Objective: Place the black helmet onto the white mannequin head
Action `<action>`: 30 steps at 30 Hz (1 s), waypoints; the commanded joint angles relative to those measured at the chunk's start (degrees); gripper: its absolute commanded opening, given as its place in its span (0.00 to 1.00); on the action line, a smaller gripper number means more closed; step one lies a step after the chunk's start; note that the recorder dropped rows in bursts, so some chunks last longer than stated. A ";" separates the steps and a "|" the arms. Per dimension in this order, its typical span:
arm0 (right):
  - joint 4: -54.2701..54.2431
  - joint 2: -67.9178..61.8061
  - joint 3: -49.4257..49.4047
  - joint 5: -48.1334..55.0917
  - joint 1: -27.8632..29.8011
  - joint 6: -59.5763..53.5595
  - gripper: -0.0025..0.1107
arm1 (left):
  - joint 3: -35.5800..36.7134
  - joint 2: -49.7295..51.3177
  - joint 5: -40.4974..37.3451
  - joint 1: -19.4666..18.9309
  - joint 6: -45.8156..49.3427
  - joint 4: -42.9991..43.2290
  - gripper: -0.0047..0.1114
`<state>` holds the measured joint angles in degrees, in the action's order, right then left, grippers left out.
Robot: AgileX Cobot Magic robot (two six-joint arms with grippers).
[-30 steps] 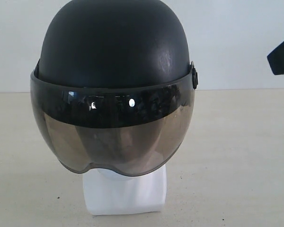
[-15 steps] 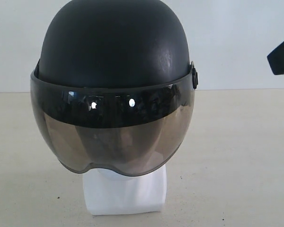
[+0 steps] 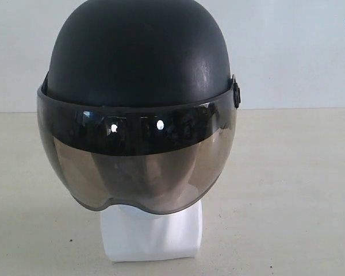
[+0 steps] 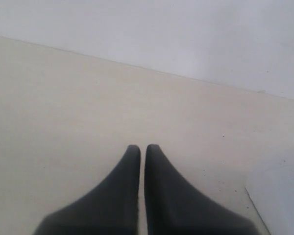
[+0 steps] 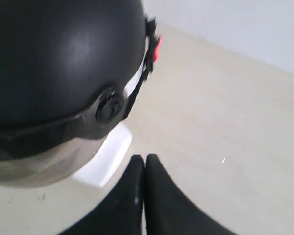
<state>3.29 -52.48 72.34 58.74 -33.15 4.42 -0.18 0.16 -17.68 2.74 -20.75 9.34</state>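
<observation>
Exterior view: the black helmet (image 3: 138, 57) sits over the white mannequin head (image 3: 152, 233) on the table (image 3: 287, 184). My left gripper (image 4: 142, 148) and right gripper (image 5: 144, 159) are closed, empty. The right one hangs near the helmet's right side, so a careless swing could knock it askew.

The crown of the black helmet (image 3: 138, 57) is cut off at the frame edge. Its tinted visor (image 3: 138, 167) obscures the face of the white mannequin head (image 3: 152, 233); only the neck base shows below the helmet.
</observation>
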 commanded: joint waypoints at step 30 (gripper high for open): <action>4.50 52.48 -68.96 -66.75 37.54 14.21 0.02 | 0.18 -0.16 0.12 -0.14 0.23 -0.40 0.08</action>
<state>8.02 -0.28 6.18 -5.20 4.03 17.58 -0.18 0.16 -17.69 2.74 -20.75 9.34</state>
